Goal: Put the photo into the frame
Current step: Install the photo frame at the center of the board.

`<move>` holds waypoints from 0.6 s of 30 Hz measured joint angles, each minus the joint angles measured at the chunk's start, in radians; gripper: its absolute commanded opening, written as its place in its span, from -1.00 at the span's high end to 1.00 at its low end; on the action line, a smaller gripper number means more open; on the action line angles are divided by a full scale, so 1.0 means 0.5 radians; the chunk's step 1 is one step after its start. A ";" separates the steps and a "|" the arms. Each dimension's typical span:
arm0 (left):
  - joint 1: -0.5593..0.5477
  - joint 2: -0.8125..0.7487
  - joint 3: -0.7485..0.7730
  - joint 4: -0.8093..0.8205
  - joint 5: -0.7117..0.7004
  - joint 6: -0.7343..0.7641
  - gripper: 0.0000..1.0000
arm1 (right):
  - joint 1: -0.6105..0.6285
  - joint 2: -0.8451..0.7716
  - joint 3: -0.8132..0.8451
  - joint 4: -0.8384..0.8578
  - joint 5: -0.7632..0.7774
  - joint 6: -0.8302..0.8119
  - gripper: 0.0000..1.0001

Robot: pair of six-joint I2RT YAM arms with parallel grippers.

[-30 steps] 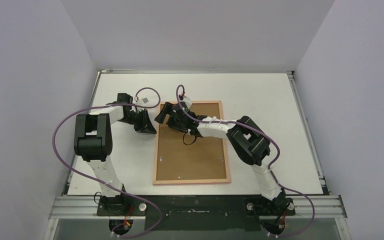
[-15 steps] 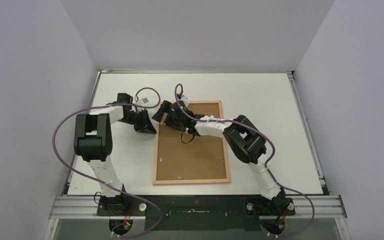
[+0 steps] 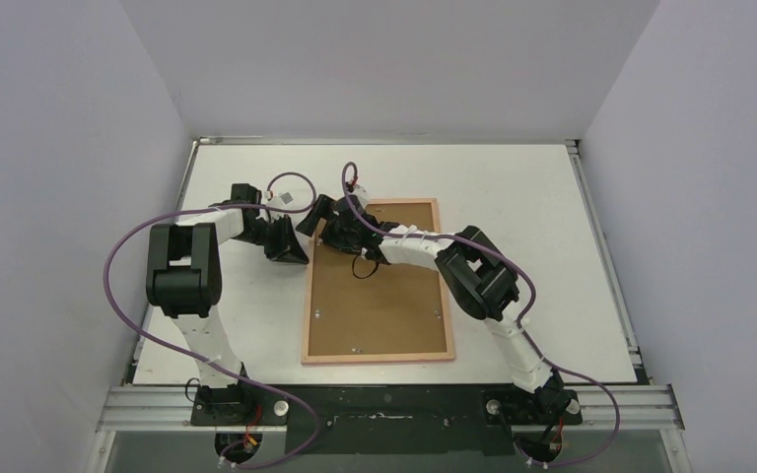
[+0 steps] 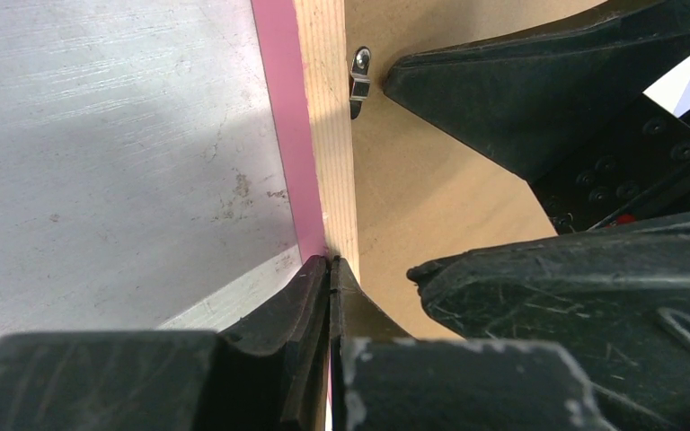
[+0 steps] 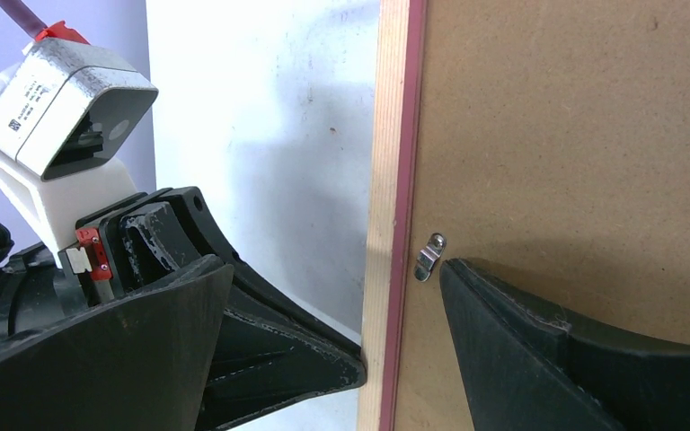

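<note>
Now, step: work the metal clip (image 5: 429, 256) on the frame (image 3: 378, 358), left rail, far end; locking or freeing the brown backing board (image 3: 379, 305), can't tell
how: nudge clip w/ R finger tip; push sideways, light, no downward load on board; L tips brace the rail
left gripper (image 4: 330, 269): clenched, empty; tips touch left rail's outer edge
right gripper (image 5: 402, 319): jaws spread, grasping nothing; straddles the rail, one finger just beside clip
frame pos: back up, flat on table (image 3: 513, 187), centre
hidden: photo not visible; maybe under board, can't tell; far-left corner behind R wrist
</note>
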 measured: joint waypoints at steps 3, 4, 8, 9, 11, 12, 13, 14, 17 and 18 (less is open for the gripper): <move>0.001 0.004 0.000 0.002 0.009 0.000 1.00 | 0.000 0.000 0.008 -0.022 0.002 0.013 -0.80; 0.001 0.005 0.000 0.002 0.010 0.000 1.00 | 0.000 0.000 0.008 -0.026 0.003 0.018 -0.80; 0.001 0.005 0.000 0.003 0.011 0.000 1.00 | 0.003 0.000 0.008 -0.028 0.016 0.035 -0.80; 0.001 0.005 0.000 0.003 0.011 0.000 1.00 | 0.004 0.000 0.008 -0.029 0.018 0.039 -0.80; 0.001 0.005 0.000 0.003 0.011 -0.001 1.00 | 0.008 0.000 0.008 -0.030 0.021 0.052 -0.80; 0.001 0.005 0.000 0.004 0.011 -0.001 1.00 | 0.011 0.000 0.008 -0.031 0.022 0.061 -0.80; 0.001 0.005 0.000 0.004 0.011 -0.001 1.00 | 0.015 0.000 0.008 -0.032 0.024 0.071 -0.80; 0.001 0.005 0.000 0.004 0.011 -0.002 1.00 | 0.021 0.000 0.008 -0.033 0.028 0.082 -0.80; 0.002 0.005 0.000 0.004 0.011 -0.005 1.00 | 0.030 0.000 0.008 -0.034 0.049 0.112 -0.80; 0.002 0.005 0.000 0.005 0.011 -0.005 1.00 | 0.030 0.000 0.008 -0.036 0.053 0.124 -0.80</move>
